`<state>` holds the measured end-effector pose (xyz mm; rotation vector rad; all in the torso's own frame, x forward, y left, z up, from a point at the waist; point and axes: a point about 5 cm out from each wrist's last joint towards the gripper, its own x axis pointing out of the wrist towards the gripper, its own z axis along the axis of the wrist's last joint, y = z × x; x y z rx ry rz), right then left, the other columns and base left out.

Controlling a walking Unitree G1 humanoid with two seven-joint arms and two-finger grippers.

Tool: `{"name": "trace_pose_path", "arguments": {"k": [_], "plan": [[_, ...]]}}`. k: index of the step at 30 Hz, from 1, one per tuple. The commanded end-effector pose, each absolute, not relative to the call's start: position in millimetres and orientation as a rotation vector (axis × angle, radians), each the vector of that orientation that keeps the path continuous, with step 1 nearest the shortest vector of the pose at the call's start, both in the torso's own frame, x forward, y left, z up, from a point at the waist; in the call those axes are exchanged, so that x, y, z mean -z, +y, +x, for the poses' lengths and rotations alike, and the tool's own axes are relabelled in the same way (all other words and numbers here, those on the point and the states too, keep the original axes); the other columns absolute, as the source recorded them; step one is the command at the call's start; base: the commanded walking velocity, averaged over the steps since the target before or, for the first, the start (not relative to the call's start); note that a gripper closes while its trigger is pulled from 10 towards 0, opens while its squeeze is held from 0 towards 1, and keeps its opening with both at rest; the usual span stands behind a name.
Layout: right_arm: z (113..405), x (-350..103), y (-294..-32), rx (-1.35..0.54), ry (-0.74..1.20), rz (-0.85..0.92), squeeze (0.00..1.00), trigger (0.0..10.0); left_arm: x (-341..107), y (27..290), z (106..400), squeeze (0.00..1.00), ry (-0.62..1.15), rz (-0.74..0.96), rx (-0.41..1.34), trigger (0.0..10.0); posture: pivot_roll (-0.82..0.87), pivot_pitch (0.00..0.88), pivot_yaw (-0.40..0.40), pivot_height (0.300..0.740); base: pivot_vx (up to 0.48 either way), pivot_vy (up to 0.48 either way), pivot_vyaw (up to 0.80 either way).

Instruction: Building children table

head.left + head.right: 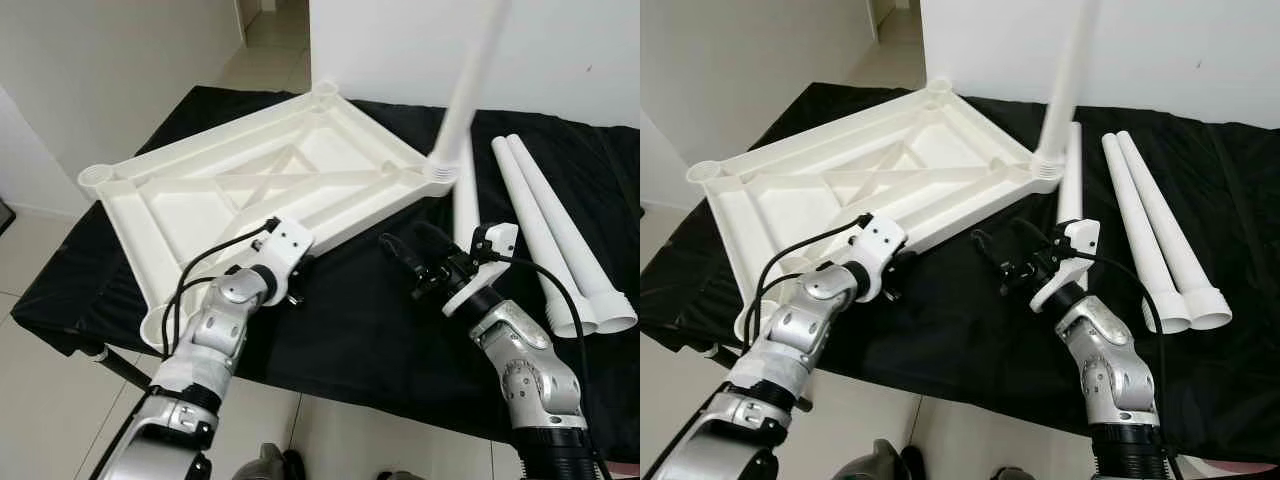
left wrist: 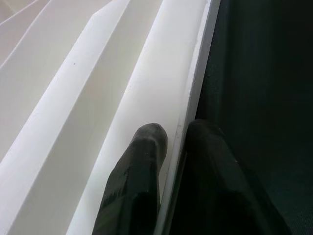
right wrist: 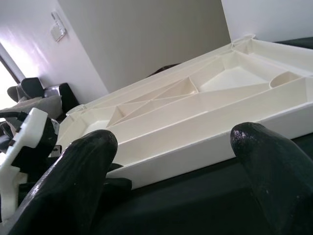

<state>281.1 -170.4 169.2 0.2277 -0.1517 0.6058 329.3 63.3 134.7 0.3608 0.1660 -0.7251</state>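
Observation:
A white plastic table top (image 1: 250, 180) lies upside down and tilted on a black cloth. One white leg (image 1: 470, 80) stands upright in its right corner socket (image 1: 440, 170). A second leg (image 1: 466, 205) lies just beside that corner. My left gripper (image 1: 298, 282) is shut on the table top's near rim (image 2: 193, 93), one finger (image 2: 139, 166) inside and one outside. My right gripper (image 1: 405, 252) hovers open over the cloth just right of the near rim, with nothing between its fingers (image 3: 80, 161).
Two more white legs (image 1: 550, 225) lie side by side on the black cloth (image 1: 370, 320) at the right. The cloth-covered surface ends close in front of me, with tiled floor (image 1: 40, 400) below. A white wall (image 1: 560, 50) stands behind.

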Motion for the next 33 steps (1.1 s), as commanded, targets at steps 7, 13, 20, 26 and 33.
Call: {"name": "trace_pose_path", "arguments": {"k": [7, 13, 20, 26, 33], "plan": [[280.0, -168.4, -166.4, -0.611, -0.152, 0.232, 0.00, 10.0, -140.6, 42.0, 322.6, 0.00, 0.117, 0.333, 0.783, 10.0, -0.13, 0.131, 0.104, 0.740, 0.000, 0.000, 0.00], [280.2, -168.0, -166.7, -0.609, -0.150, 0.233, 0.00, 10.0, -144.9, 51.7, 323.6, 0.67, 0.100, 0.308, 0.746, 10.0, -0.12, 0.131, 0.100, 0.740, 0.000, 0.000, 0.00], [281.7, -167.4, -161.6, -0.614, -0.150, 0.235, 0.00, 10.0, -158.9, 63.6, 322.2, 0.75, 0.036, 0.310, 0.744, 10.0, -0.12, 0.128, 0.094, 0.740, 0.000, 0.000, 0.00], [285.4, -170.9, -163.9, -0.577, -0.176, 0.228, 0.00, 10.0, -179.0, 68.8, 318.7, 0.00, -0.041, 0.243, 0.749, 10.0, -0.12, 0.125, 0.086, 0.740, 0.000, 0.000, 0.00], [302.2, -181.4, -175.5, -0.337, -0.260, 0.138, 0.00, 10.0, -193.2, 83.5, 318.2, 0.00, -0.108, 0.154, 0.645, 10.0, -0.11, 0.113, 0.076, 0.740, 0.000, 0.000, 0.00]]}}
